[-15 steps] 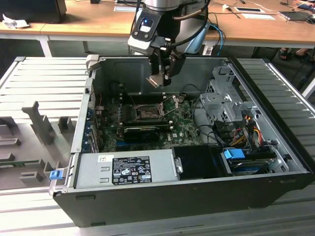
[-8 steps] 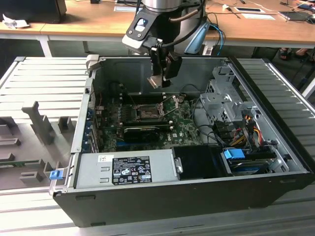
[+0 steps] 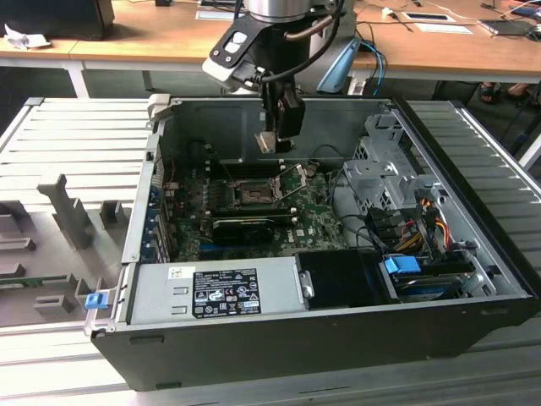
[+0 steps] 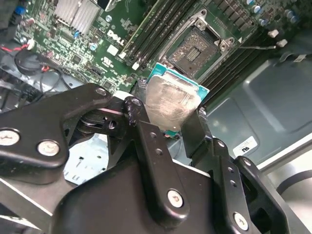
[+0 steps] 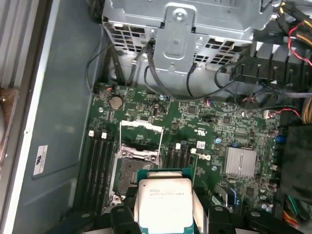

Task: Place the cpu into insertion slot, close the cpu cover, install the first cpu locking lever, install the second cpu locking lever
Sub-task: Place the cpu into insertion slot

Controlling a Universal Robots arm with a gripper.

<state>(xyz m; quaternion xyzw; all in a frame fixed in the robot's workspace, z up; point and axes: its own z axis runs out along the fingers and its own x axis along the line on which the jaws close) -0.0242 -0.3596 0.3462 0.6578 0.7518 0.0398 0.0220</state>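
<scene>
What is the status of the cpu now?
Gripper shut on cpu, held over the board near the slot. Slot open, cover raised. Nothing seen between.

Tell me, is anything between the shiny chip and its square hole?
No, nothing visible blocks it. The flat silvery square chip, held in the black pincer, hangs above the square black socket, and the thin silver metal cover frame is flipped open.

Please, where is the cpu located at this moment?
In the second wrist view, the cpu is gripped in the end effector. It hangs in the air near the open insertion slot, not yet seated in it.
</scene>
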